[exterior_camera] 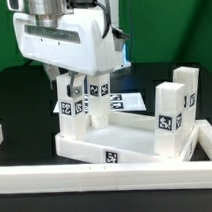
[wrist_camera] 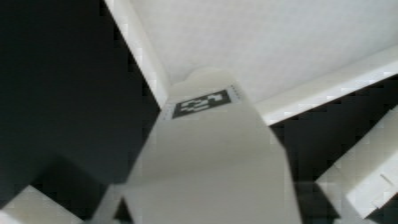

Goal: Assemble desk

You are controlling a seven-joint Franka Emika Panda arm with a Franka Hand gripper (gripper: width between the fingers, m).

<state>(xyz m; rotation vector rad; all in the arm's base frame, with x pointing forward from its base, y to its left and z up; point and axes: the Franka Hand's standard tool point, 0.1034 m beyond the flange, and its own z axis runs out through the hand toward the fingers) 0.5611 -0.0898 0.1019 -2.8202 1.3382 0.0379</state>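
White plastic makes up every furniture part on the black table (exterior_camera: pixel 14 98).

Exterior view. The desk top (exterior_camera: pixel 125 138) lies upside down, near the middle of the scene, rim facing up, with a tag on its near wall. Four leg blocks stand upright on it. One leg (exterior_camera: pixel 169 109) stands at the near corner on the exterior view's right, and a second leg (exterior_camera: pixel 187 90) stands just behind it at the far corner on that side; both carry tags. A third leg (exterior_camera: pixel 97 99) stands at the near corner toward the exterior view's left, directly below the gripper (exterior_camera: pixel 77 85). A further tagged white block (exterior_camera: pixel 67 104) shows just to the right of that leg; it is a separate fourth leg. A long white border rail (exterior_camera: pixel 117 176) runs across the near edge and turns up the exterior view's right side, enclosing the desk top. The marker board (exterior_camera: pixel 122 99) lies flat on the table beyond the desk top. The arm's white wrist housing (exterior_camera: pixel 71 40) hangs just above the visible upper part of the third leg.

The gripper fingers hang on either side of the third leg's top. Contact cannot be confirmed from this view.

Wrist view. The leg (wrist_camera: pixel 210 165) fills the centre, its tagged end pointing away from the camera toward the desk top (wrist_camera: pixel 267 40). The fingertips lie at the frame edges and appear slightly clear of the leg faces; whether they grip or are released cannot be determined.
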